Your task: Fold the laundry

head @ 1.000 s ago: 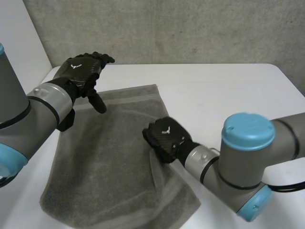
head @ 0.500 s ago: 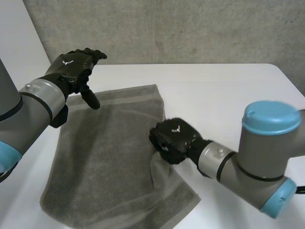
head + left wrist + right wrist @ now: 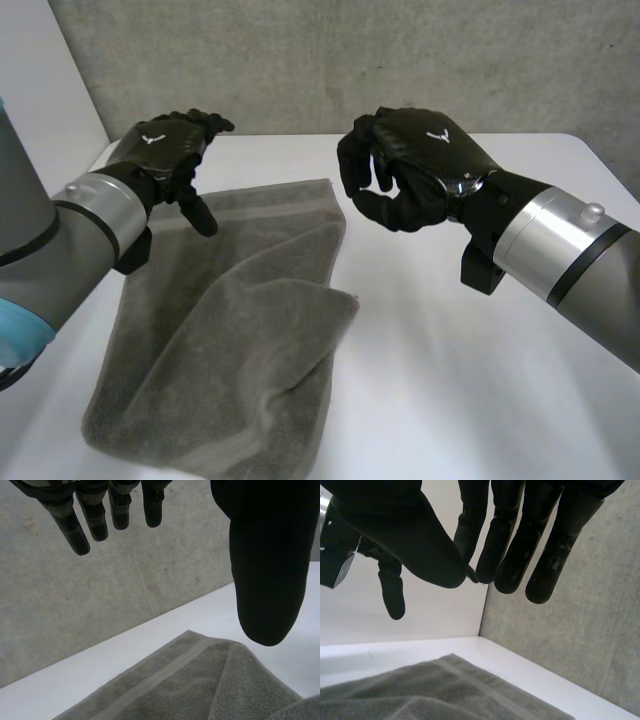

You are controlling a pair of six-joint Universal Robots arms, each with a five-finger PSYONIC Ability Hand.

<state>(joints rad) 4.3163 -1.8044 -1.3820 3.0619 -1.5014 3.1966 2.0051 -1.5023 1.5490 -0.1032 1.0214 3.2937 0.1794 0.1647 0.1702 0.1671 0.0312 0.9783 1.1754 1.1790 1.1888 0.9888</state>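
My left hand (image 3: pixel 162 147) hovers over the far left corner of the grey towel (image 3: pixel 230 340), fingers relaxed, holding nothing. The towel lies on the white table (image 3: pixel 450 390), 1 side flopped inward. My right hand (image 3: pixel 428 152) hangs above the table beside it, fingers seemingly loose and empty.

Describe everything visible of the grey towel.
The grey towel looks like soft terry with a flat woven band along its far edge. It lies on the white table, its near right corner flipped loosely over the middle. The left hand hangs above its far left corner; the right hand hovers beside it. Neither holds it.
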